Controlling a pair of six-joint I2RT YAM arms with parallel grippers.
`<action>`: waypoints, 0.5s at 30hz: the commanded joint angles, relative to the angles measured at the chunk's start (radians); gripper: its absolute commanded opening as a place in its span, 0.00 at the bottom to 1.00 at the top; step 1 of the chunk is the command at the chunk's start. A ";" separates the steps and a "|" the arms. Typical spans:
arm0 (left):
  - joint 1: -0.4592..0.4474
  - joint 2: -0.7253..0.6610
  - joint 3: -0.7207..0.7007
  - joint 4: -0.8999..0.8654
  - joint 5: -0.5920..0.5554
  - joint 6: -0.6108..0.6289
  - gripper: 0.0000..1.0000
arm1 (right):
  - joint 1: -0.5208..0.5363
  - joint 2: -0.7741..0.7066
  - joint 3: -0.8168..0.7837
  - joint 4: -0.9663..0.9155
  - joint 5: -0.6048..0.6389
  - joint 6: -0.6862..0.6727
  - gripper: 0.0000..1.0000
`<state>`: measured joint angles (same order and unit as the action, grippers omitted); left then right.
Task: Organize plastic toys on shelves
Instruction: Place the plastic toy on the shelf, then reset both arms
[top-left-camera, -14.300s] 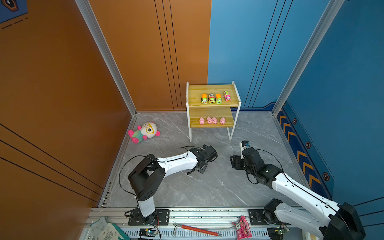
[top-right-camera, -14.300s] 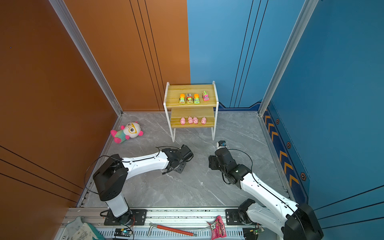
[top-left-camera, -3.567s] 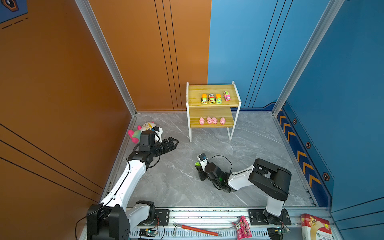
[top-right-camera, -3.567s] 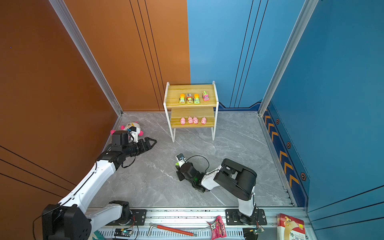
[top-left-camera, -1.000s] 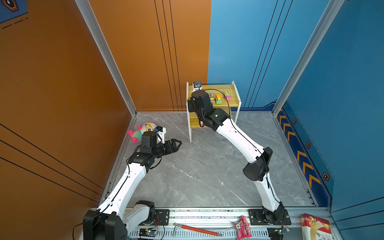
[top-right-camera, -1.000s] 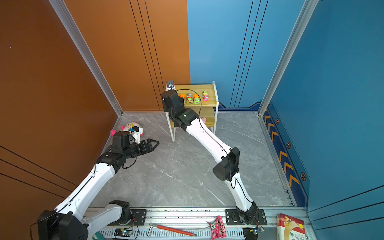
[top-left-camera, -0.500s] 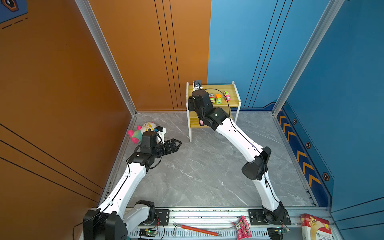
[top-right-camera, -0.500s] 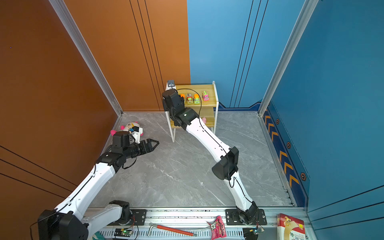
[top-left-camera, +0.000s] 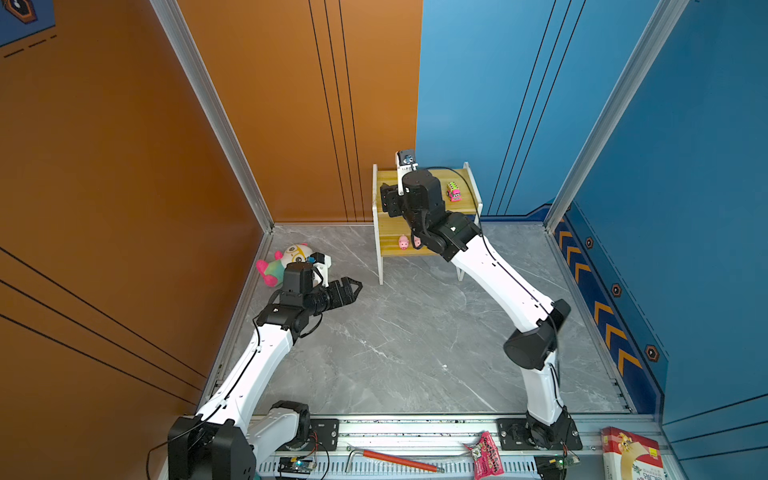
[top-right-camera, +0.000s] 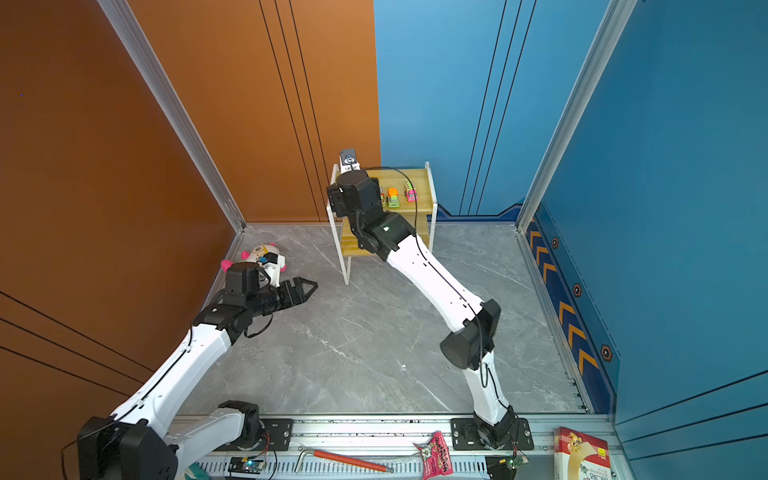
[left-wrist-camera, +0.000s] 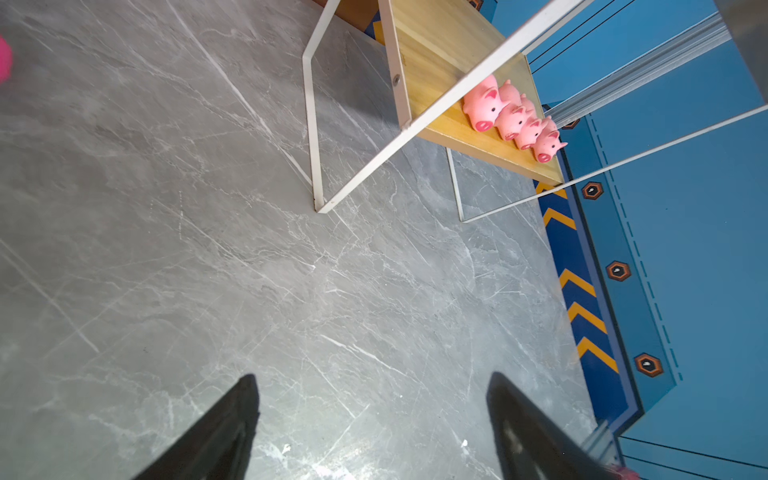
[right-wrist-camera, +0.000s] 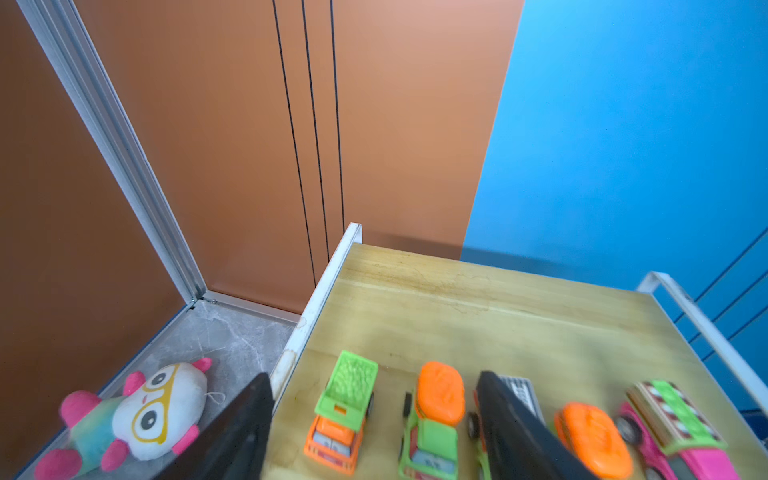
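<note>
**Release on the top board (right-wrist-camera: 498, 307): the right gripper (right-wrist-camera: 374, 373) lets go**

Near left, the left gripper (left-wrist-camera: 372, 376) hangs empty over the floor (top-left-camera: 415, 353), jaws apart. Farther back, four pigs (left-wrist-camera: 509, 118) line the rack's (top-left-camera: 377, 257) lower board (top-left-camera: 390, 249). Above them the right gripper's jaws have just spread. Five trucks (right-wrist-camera: 432, 419) now stand there, so sorting looks finished.

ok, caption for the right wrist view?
Open right tool by five trucks lined up on the shelf; doll on floor.
</note>
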<state>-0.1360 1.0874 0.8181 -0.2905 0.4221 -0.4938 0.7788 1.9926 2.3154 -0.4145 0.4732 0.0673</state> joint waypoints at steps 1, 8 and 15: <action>0.009 -0.022 0.000 -0.021 -0.060 0.039 0.92 | -0.023 -0.291 -0.272 0.183 0.016 -0.061 0.88; 0.008 -0.107 -0.052 -0.008 -0.337 0.063 0.98 | -0.233 -0.824 -1.069 0.368 0.013 -0.027 1.00; 0.046 -0.123 -0.242 0.272 -0.696 0.131 0.98 | -0.457 -1.054 -1.810 0.784 -0.007 -0.005 1.00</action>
<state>-0.1116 0.9474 0.6434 -0.1616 -0.0662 -0.4225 0.3634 0.9268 0.6609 0.1940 0.4683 0.0509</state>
